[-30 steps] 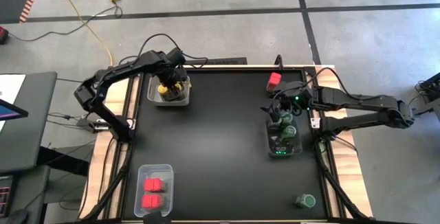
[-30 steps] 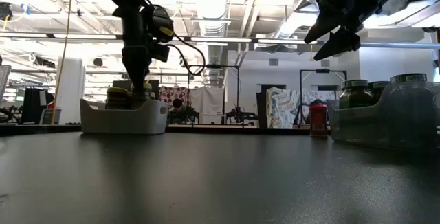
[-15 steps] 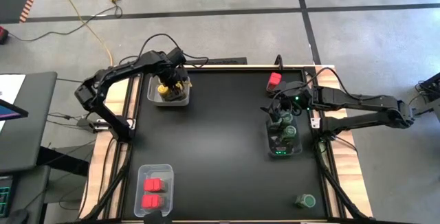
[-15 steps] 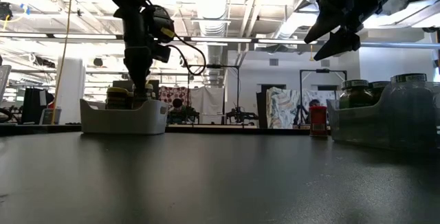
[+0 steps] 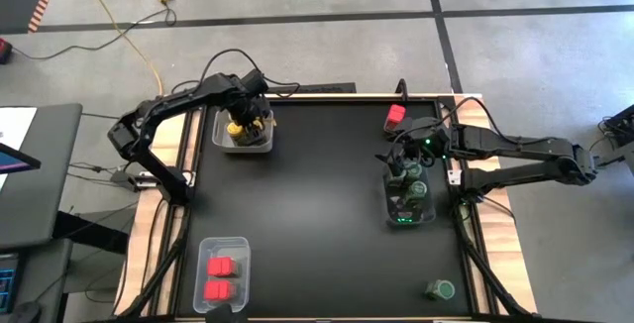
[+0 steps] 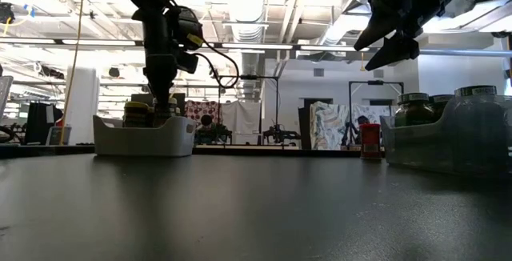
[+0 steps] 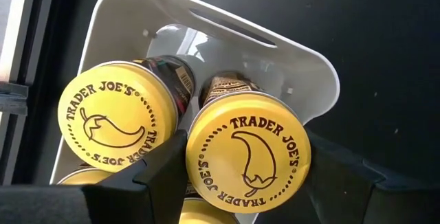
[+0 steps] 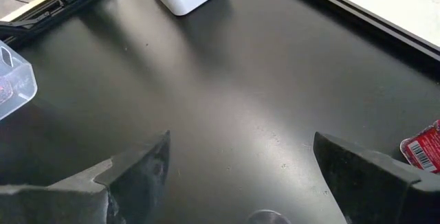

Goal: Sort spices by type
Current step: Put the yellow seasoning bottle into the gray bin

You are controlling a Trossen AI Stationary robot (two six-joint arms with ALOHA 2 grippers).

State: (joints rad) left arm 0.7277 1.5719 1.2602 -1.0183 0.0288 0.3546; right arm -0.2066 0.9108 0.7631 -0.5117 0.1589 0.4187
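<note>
Yellow-lidded jar [image 7: 248, 154] between left gripper's part-open jaws inside white bin [image 7: 313, 73], label hidden; right gripper [image 8: 240, 172] spread wide, empty.

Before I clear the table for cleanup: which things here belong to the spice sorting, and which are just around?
Belongs:
yellow-lidded jars in the white bin
green-lidded jars in the clear bin
red containers
loose red container
loose green-lidded jar

Just around:
yellow cable
grey side table
</note>
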